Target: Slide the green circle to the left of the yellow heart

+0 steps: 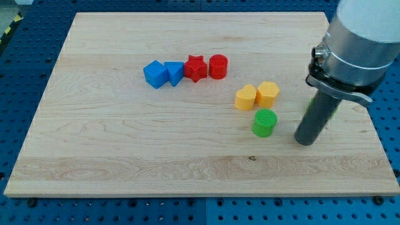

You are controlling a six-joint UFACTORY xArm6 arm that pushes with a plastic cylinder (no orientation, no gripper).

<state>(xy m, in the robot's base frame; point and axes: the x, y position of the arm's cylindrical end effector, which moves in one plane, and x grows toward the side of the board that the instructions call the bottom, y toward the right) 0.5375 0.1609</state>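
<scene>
1. The wooden tabletop lay on a blue perforated base and carried every block in the upper and right-hand parts of the view.
2. The green circle stood right of centre, just below the two yellow blocks and apart from them by a narrow gap.
3. Of that yellow pair, the one at the view's left and the one at the view's right touched each other; the left one was the heart, as could be told from their outlines.
4. My tip rested on the board to the view's right of the green circle, near it but not touching.
5. The rod carried no fingers, so nothing was open, closed or gripped.
6. A sliver of another green block showed behind the rod; its shape could not be made out.
7. Toward the view's top and left of centre ran a row: a blue cube-like block, a second blue block touching it, a red star and a red cylinder.
8. That row sat well apart from the green circle.
</scene>
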